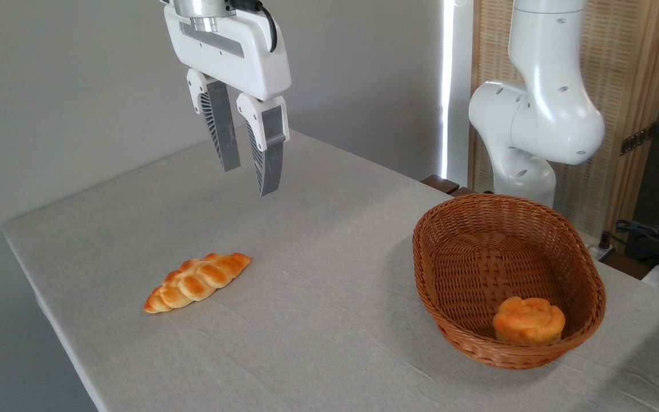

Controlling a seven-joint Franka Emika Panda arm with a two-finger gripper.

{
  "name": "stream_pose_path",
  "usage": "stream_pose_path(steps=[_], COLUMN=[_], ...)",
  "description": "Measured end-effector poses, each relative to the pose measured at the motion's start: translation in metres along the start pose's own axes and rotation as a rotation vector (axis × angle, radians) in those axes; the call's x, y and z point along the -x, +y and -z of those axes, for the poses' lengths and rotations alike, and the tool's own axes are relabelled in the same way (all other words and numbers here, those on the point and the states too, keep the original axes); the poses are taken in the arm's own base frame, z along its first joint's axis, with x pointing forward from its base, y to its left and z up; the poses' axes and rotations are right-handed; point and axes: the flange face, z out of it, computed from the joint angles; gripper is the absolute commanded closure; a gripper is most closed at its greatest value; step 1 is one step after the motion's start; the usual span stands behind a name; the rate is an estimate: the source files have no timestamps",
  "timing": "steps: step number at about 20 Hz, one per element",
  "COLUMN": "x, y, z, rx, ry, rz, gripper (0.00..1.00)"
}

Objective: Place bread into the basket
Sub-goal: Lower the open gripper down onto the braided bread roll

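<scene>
My gripper [249, 180] hangs open and empty, with the bread [197, 281] below-left of it, long axis running diagonally toward me.

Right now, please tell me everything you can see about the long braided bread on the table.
The braided bread is an elongated golden-orange loaf with tapered ends and glossy, knobbly plaited segments, paler along the creases. It looks like a smooth, possibly artificial, pastry. It lies flat on the grey tablecloth, slanted, its lower end toward the table's front left edge and its upper end pointing right and back. Nothing touches it but the cloth. It is well left of the wicker basket, and the hand hangs above it, apart.
</scene>
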Motion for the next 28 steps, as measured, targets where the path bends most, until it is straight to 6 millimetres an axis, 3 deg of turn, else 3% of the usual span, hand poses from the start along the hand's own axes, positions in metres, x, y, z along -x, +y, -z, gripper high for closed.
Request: stream_pose_path(steps=[15, 18, 20, 24, 28], x=[0.000, -0.010, -0.028, -0.077, -0.107], y=[0.000, 0.010, 0.026, 0.062, 0.070], z=[0.000, -0.005, -0.018, -0.065, -0.113], rx=[0.000, 0.004, 0.004, 0.005, 0.017], ry=[0.000, 0.001, 0.008, 0.022, 0.010], rz=[-0.001, -0.026, -0.063, -0.023, 0.061], gripper=[0.00, 0.00, 0.00, 0.00, 0.00])
